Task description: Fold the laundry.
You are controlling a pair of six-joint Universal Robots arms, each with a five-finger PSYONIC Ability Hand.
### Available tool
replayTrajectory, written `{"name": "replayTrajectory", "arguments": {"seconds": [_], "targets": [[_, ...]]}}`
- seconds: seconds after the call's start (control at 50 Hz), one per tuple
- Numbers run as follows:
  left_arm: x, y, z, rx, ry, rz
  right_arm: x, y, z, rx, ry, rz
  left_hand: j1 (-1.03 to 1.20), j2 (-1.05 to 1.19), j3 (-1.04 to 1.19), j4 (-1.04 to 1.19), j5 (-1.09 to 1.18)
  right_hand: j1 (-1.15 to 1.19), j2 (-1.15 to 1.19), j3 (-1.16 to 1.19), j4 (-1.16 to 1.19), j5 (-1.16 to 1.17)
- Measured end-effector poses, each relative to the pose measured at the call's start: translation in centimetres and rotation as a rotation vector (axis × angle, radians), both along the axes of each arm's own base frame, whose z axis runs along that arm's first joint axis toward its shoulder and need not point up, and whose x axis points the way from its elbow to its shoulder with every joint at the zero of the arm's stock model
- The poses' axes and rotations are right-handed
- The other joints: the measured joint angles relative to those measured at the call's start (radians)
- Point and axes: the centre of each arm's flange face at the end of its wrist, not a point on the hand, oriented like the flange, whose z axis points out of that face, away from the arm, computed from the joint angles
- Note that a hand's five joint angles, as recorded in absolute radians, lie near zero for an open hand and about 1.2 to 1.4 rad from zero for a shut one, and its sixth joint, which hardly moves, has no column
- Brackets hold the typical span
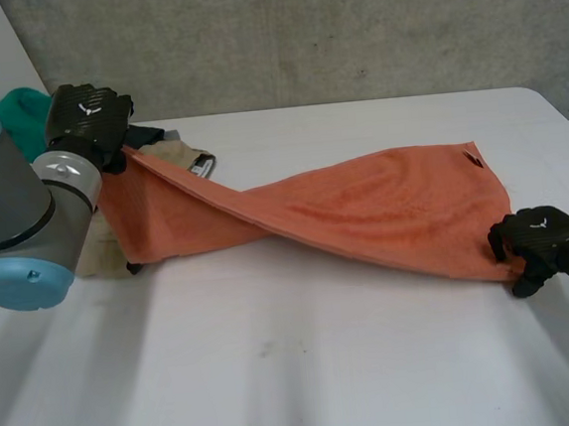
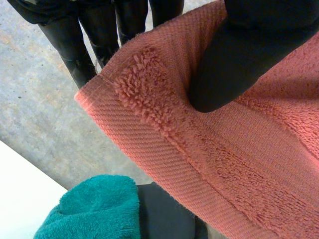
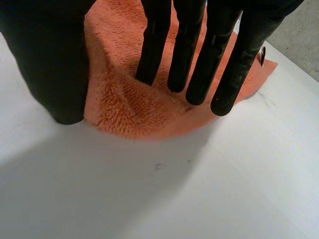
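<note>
An orange towel (image 1: 383, 204) stretches across the white table (image 1: 328, 369) from back left to front right. At the back left, my left hand (image 1: 86, 113) holds one corner of it lifted. In the left wrist view the thumb (image 2: 239, 59) presses the towel's hemmed corner (image 2: 149, 129) against the fingers behind it. My right hand (image 1: 536, 236) rests at the towel's near right corner, low on the table. There its straight fingers (image 3: 199, 55) lie on top of the towel (image 3: 129, 109), and the thumb (image 3: 55, 74) stands on the table beside the towel's edge.
A teal cloth (image 1: 22, 116) (image 2: 94, 209) lies at the back left behind my left arm. A beige cloth (image 1: 99, 254) and a dark item (image 1: 148, 135) lie under and beside the towel's left end. The table's right edge runs close to my right hand.
</note>
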Motion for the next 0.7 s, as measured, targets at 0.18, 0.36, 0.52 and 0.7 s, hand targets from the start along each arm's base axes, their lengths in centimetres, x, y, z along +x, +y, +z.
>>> {"name": "replayTrajectory", "arguments": {"seconds": [0.18, 0.36, 0.52, 0.7], "targets": [[0.0, 0.3, -0.1, 0.006, -0.001, -0.001, 0.3, -0.7, 0.4, -0.018, 0.008, -0.015, 0.000, 0.000, 0.000, 0.000, 0.000, 0.338, 0.374, 0.373, 0.379, 0.383], [1.0, 3.9, -0.9, 0.123, -0.045, -0.011, -0.8, -0.2, 5.5, 0.008, 0.079, -0.070, 0.000, 0.000, 0.000, 0.000, 0.000, 0.338, 0.386, 0.391, 0.397, 0.401], [3.2, 11.1, -2.1, 0.312, -0.171, -0.037, -4.6, 3.4, 10.5, 0.140, 0.297, -0.054, 0.000, 0.000, 0.000, 0.000, 0.000, 0.338, 0.386, 0.391, 0.397, 0.411], [4.0, 15.9, -6.1, 0.475, -0.395, -0.131, -6.0, 4.9, 9.3, 0.253, 0.451, 0.014, 0.000, 0.000, 0.000, 0.000, 0.000, 0.338, 0.386, 0.391, 0.397, 0.412]]}}
